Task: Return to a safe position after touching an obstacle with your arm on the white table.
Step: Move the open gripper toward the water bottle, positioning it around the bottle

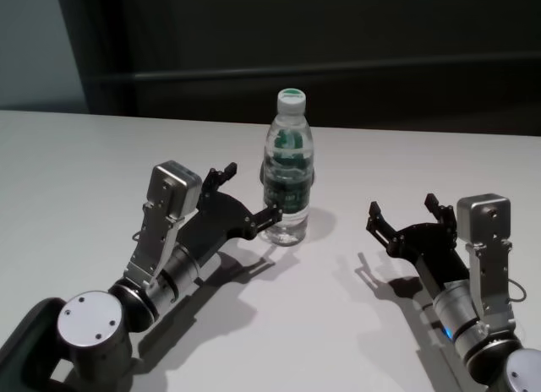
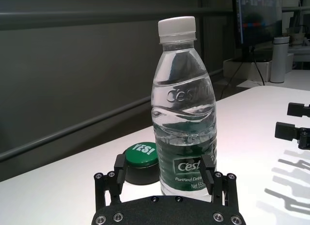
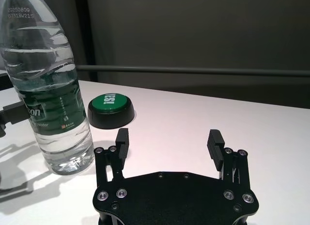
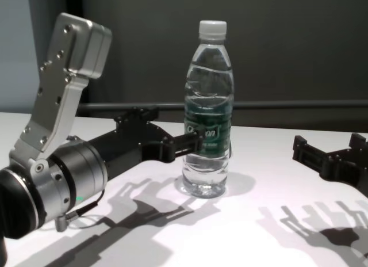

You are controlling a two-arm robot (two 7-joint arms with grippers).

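The clear ribbed bottle, just over half full of water, stands upright mid-table; the left gripper spreads wide, one fingertip touching its green label. The right gripper hovers apart, wide

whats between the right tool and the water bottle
Nothing: in the head view only bare white table and shadow lie between the open right tool and the water bottle. The left tool is on the bottle's other side.
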